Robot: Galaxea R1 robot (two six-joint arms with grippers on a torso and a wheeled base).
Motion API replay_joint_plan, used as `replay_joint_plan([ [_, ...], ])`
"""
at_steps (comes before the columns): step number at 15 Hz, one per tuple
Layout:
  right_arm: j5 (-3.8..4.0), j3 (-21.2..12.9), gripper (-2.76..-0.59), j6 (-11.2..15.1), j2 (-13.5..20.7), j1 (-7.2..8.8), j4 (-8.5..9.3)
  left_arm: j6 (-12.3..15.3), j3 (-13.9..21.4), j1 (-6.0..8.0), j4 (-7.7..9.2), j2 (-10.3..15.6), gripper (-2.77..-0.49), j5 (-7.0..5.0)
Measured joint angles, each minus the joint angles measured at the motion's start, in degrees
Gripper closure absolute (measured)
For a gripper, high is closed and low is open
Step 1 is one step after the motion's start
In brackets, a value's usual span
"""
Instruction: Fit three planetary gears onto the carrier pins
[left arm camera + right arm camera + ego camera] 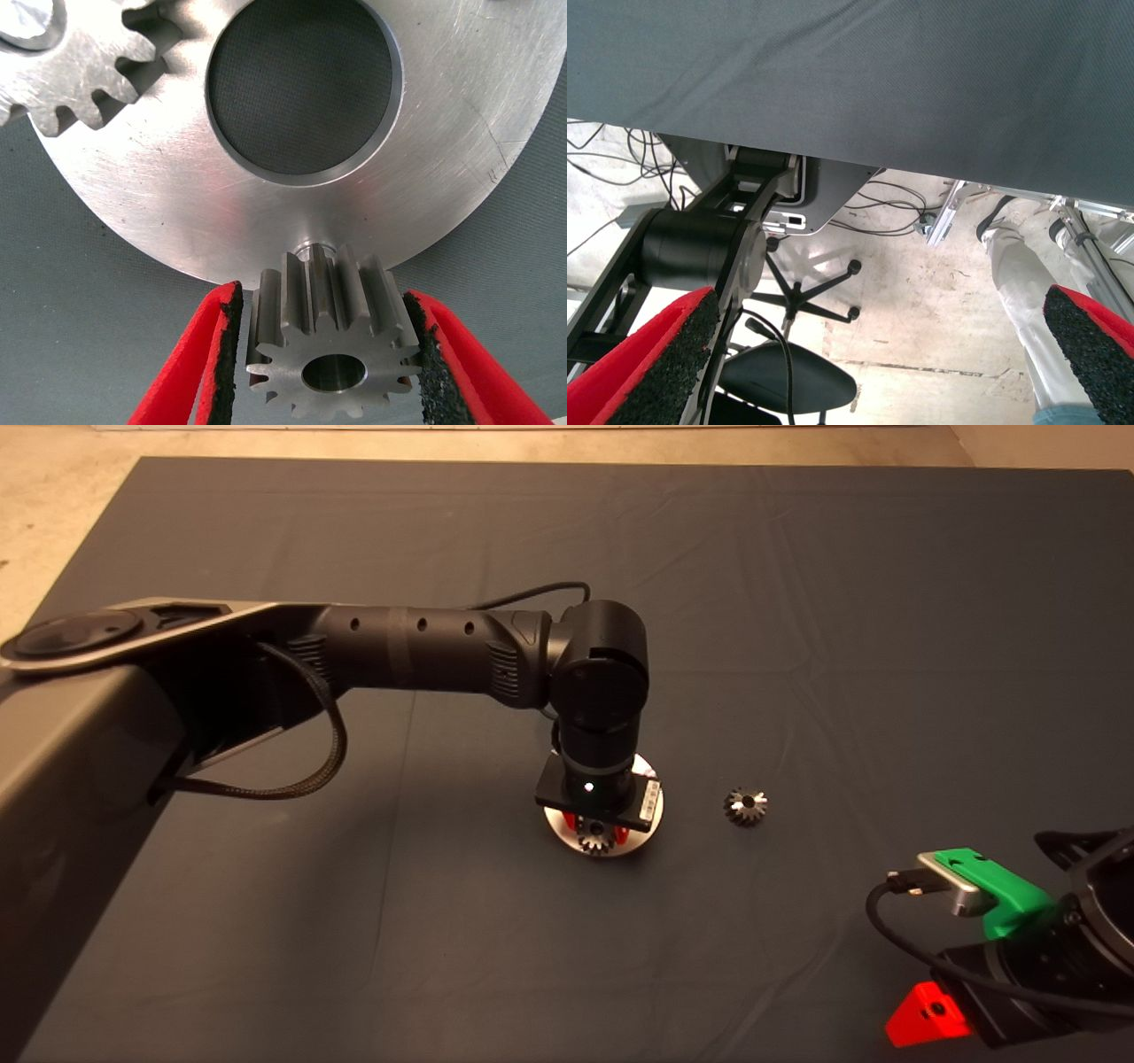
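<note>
My left gripper point(324, 301) is shut on a bright silvery planetary gear point(332, 354), one finger point(199, 372) on each side of it. It holds the gear at the rim of the round silver plate point(469, 133), right beside a short carrier pin point(312, 252). A second silvery gear point(71, 62) sits on another pin of the plate. In the head view the left gripper point(598, 834) stands over the plate point(651, 815). A darker gear point(746, 806) lies on the mat to the plate's right. The third pin is hidden.
My right gripper point(930, 1014) is parked at the mat's lower right edge, open and empty. Its wrist view looks past the mat at the floor, with an office chair point(802, 301), cables and a person's leg point(1028, 292).
</note>
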State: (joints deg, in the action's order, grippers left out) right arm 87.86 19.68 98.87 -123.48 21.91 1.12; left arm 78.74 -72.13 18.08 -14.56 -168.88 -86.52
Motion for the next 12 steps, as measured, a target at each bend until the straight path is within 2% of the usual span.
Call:
replay_joint_plan([
  [10, 0.01, 0.00, -2.73, 0.00, 0.02, 0.00, 0.00, -0.02, 0.00, 0.07, -0.07, 0.16, -1.60, -0.55],
  [12, -0.01, 0.00, -2.73, 0.00, 0.02, 0.00, 0.00, -0.05, -0.57, 1.24, -0.05, 0.33, -1.71, -0.55],
])
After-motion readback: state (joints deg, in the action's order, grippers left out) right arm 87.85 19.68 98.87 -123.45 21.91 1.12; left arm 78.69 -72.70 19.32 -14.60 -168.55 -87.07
